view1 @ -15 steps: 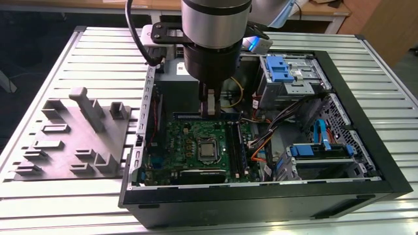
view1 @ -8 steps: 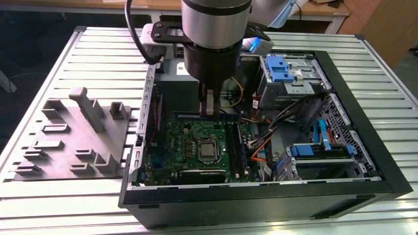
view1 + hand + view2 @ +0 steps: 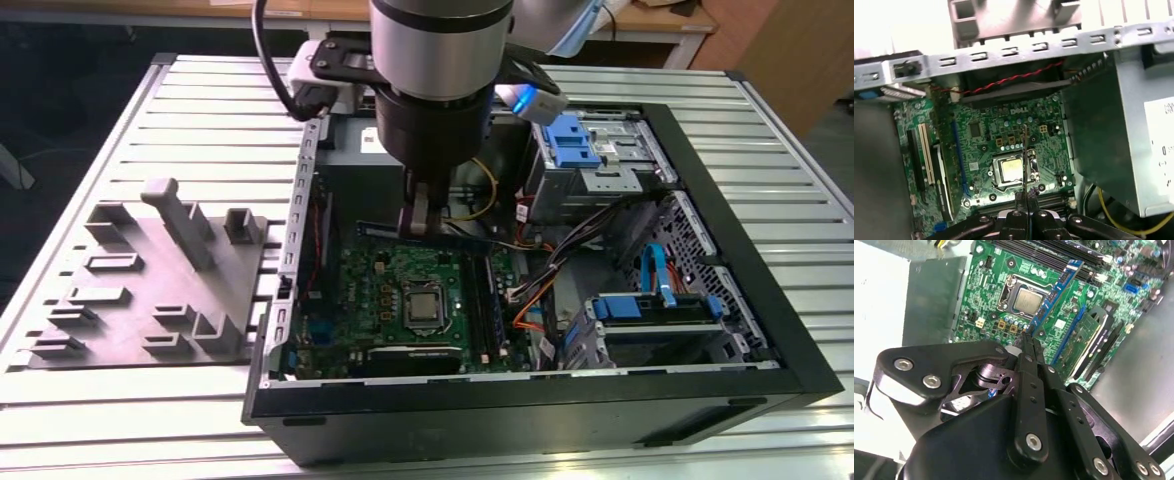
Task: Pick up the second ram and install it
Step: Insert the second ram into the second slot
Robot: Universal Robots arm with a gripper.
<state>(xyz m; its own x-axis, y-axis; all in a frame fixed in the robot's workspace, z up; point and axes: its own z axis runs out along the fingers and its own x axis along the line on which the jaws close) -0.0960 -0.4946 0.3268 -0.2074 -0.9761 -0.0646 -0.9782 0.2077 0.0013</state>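
Probably light, thin and stiff yet easily cracked, the second ram [image 3: 1056, 292] hangs over the green motherboard [image 3: 989, 285] inside the open case [image 3: 534, 400], its flat faces clamped at one end by the pincer [image 3: 1026, 339], whose jaws are closed tight on it.

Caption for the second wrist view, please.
Gripper jaws shut on the second ram, held over the green motherboard.

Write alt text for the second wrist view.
Black gripper shut on the second ram, a thin narrow stick, holding it over the green motherboard near the CPU socket. Grey case wall flanks the board.
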